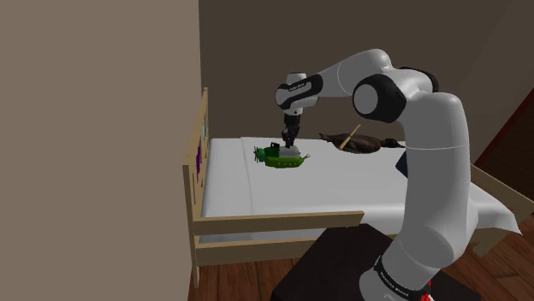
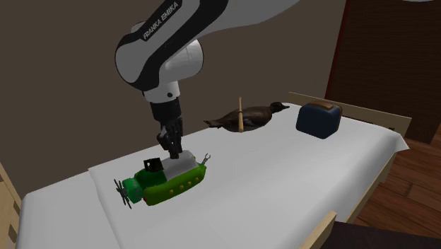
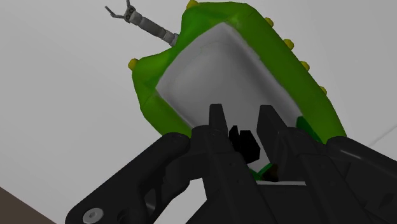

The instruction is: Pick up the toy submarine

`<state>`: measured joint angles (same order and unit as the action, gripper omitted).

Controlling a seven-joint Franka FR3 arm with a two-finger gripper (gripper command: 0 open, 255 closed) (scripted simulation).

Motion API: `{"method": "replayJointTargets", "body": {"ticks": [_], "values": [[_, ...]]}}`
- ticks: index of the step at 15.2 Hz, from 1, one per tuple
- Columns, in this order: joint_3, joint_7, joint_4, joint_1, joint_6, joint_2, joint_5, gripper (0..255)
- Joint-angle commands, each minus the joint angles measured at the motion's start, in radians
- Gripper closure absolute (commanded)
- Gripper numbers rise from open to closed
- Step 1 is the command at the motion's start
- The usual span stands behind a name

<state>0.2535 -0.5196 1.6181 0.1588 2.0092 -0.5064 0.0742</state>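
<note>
Hovering at the white top of the toy submarine, the gripper has its fingers apart, a small black block between them. The green submarine lies on the white bed near its wooden end rail, with bare sheet around it, well apart from the dark bird and blue box.

Green, white-topped toy submarine upright on bed
</note>
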Motion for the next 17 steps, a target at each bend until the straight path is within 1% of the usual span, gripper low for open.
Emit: {"method": "replayJointTargets", "body": {"ticks": [1,7,17], "values": [[0.0,0.0,0.001,0.0,0.001,0.0,0.0,255],[0.0,-0.001,-0.003,0.001,-0.001,-0.002,0.001,255],[0.007,0.003,-0.066,-0.002,-0.112,0.047,-0.012,255]]}}
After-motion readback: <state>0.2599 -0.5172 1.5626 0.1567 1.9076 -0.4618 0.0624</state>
